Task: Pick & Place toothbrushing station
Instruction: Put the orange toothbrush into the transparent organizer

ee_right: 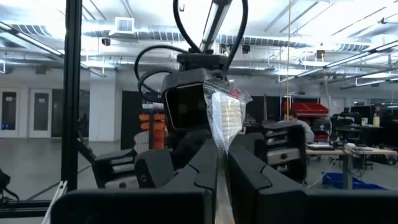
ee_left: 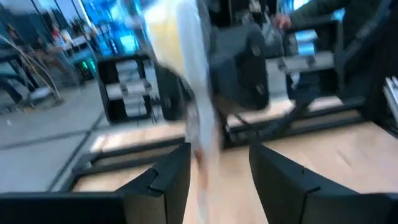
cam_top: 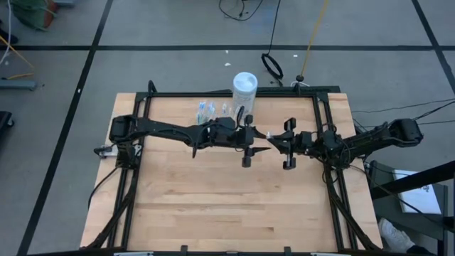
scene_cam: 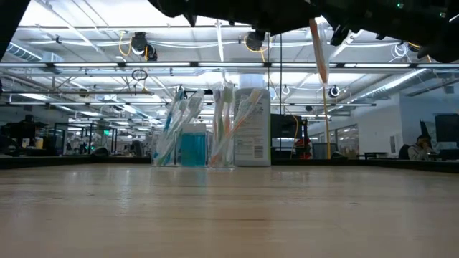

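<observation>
The toothbrushing station [cam_top: 211, 111] is a small clear holder with several toothbrushes upright in it. It stands on its base at the table's far edge, next to a white tub [cam_top: 244, 89], and shows in the low view [scene_cam: 193, 136]. My two grippers meet above the table's middle. My right gripper [cam_top: 288, 144] is shut on a wrapped toothbrush [ee_right: 224, 112], also in the low view [scene_cam: 318, 50]. My left gripper [ee_left: 217, 180] is open, its fingers on either side of the blurred toothbrush [ee_left: 196, 106]. My right gripper pinches the wrapped toothbrush by its handle [ee_right: 219, 158], just below the bristle head, between its two fingers. The head sticks out past the fingertips toward my left gripper. The toothbrush is lifted clear of the table.
The white tub [scene_cam: 252, 129] stands just right of the station at the far edge. A black frame [cam_top: 323, 107] runs around the wooden table top [cam_top: 213, 206]. A person sits in the room far behind [scene_cam: 419, 147].
</observation>
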`<state>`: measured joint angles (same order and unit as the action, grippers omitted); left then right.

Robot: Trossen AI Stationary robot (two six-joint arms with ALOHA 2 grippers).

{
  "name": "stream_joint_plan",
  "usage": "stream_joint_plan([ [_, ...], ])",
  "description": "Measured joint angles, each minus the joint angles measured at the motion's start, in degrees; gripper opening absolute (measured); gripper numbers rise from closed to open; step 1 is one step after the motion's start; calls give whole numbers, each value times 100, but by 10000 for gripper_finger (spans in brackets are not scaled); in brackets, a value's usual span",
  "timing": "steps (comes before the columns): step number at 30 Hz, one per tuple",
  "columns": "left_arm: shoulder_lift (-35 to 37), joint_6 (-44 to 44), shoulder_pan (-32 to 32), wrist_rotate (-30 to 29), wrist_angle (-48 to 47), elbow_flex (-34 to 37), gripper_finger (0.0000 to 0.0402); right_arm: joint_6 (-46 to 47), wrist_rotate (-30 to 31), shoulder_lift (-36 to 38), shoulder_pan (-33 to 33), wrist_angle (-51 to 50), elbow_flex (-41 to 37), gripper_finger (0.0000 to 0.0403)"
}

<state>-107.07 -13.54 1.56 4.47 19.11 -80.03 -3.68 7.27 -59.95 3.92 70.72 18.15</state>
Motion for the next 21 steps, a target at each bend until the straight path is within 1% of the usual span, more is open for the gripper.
stream_joint_plan([
  [2, -99, 16, 10, 0, 365, 0, 170, -4, 7, -57, -13, 23, 2, 10],
  [4, -103, 64, 13, 0, 515, 0, 170, -2, 11, -80, -29, 39, 0, 10],
  [7, -95, 56, 13, -10, 635, -2, 170, 0, 9, -86, -57, 67, 0, 10],
  [9, -78, 55, 13, -7, 646, -2, 161, -2, 11, -90, -57, 57, 0, 10],
  [11, -66, 30, 13, -4, 672, -2, 142, -2, 11, -88, -57, 78, 0, 10],
  [17, -48, 63, 72, -19, 528, -7, 60, -10, 8, -86, -53, 106, -2, 15],
  [21, -48, 166, 147, -24, 497, -7, 31, -32, 124, -86, -74, 102, -4, 34],
])
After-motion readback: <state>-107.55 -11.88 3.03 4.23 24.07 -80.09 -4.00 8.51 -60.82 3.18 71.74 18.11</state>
